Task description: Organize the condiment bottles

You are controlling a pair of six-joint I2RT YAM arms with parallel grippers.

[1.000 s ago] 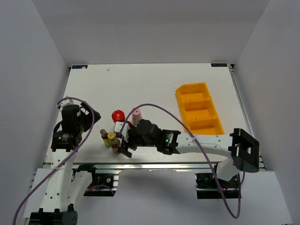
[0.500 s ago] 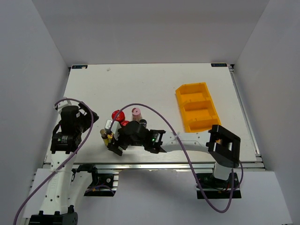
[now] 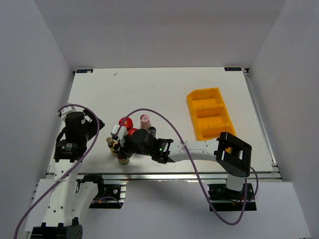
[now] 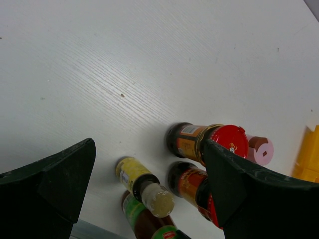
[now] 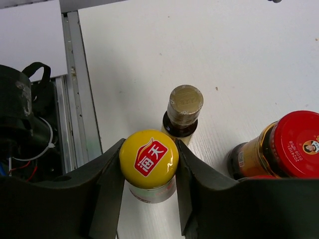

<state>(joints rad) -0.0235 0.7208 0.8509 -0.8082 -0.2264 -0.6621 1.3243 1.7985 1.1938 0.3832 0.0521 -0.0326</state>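
Observation:
The condiment bottles stand in a cluster near the table's front left. My right gripper [image 5: 149, 149] is shut on the yellow cap of the slim green-red sauce bottle [image 5: 148, 160], which stands upright on the table. Just beyond it is the slim brown bottle [image 5: 185, 108], and a red-lidded jar [image 5: 295, 143] stands to the right. From above, my right gripper [image 3: 119, 149] covers that bottle. Close by are two red-lidded jars [image 3: 125, 122], the pink-capped bottle [image 3: 145, 119] and the grey-topped shaker [image 3: 151, 130]. My left gripper [image 4: 148, 144] hangs open left of the cluster, holding nothing.
The yellow three-compartment tray [image 3: 204, 91] lies at the right of the table, far from the bottles. The held bottle is close to the table's front edge and its metal rail [image 5: 75, 99]. A purple cable [image 3: 164, 119] arches over the right arm.
My right arm has shifted slightly left and down at the front of the cluster. Its jaws went from open to shut on the yellow-capped bottle. The left arm has stayed put.

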